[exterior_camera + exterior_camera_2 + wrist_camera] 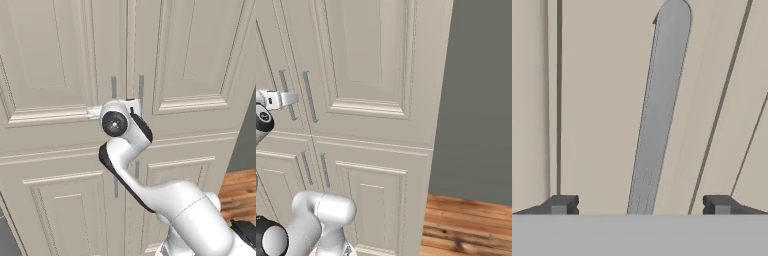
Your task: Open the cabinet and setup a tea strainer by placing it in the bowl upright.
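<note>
Cabinet (65,75): doors shut, directly ahead of the arm.
Handle (659,110): grey bar, centred between the fingertips (561,204).
Tool (639,205): spread wide, holding nothing, facing the handle.
Step advice: advance square, close on the bar mid-length, pull along the hinge arc.
Hidden: strainer, bowl presumably behind doors; handle contact unclear.

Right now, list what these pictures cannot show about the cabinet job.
- Tea strainer and bowl: presumably behind the closed cabinet doors.
- Gripper: hand view shows open fingertips either side of a grey handle; contact can't be judged.
- Left base view: the arm's wrist covers the gripper and handle middles.
- Cabinet top and base: cut off by frame edges.
</note>
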Motion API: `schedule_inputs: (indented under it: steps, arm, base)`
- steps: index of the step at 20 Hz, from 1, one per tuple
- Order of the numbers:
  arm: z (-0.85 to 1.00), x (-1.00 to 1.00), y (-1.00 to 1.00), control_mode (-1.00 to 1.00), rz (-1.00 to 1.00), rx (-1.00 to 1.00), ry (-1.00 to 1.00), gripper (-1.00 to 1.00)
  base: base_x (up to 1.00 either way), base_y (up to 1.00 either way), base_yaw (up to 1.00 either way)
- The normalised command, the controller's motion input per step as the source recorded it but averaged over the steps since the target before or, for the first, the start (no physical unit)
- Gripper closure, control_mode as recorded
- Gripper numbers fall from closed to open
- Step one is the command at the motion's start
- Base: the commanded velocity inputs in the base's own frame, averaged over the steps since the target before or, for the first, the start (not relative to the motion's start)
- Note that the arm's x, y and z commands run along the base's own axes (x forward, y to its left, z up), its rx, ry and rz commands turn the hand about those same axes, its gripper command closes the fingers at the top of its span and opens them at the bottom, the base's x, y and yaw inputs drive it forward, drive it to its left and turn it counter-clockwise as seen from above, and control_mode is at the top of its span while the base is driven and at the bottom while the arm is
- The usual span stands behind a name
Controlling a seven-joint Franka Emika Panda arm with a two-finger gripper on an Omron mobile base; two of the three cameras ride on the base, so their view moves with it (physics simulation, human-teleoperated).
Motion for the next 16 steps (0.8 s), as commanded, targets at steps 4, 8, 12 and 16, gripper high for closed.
schedule_inputs:
  steps: [4,8,12,16]
  arm:
    - [0.00,0.14,0.00,-1.00,0.00,0.00,-0.09,-1.00]
    - [0.00,0.22,0.00,-1.00,0.00,0.00,-0.04,1.00]
    - [0.00,0.11,0.00,-1.00,0.02,0.00,0.00,1.00]
    - [0.00,0.00,0.00,-1.00,0.00,0.00,0.00,1.00]
  base:
    - [0.00,0.00,0.00]
    - [0.00,0.00,0.00]
    - [0.00,0.00,0.00]
    - [0.00,0.00,0.00]
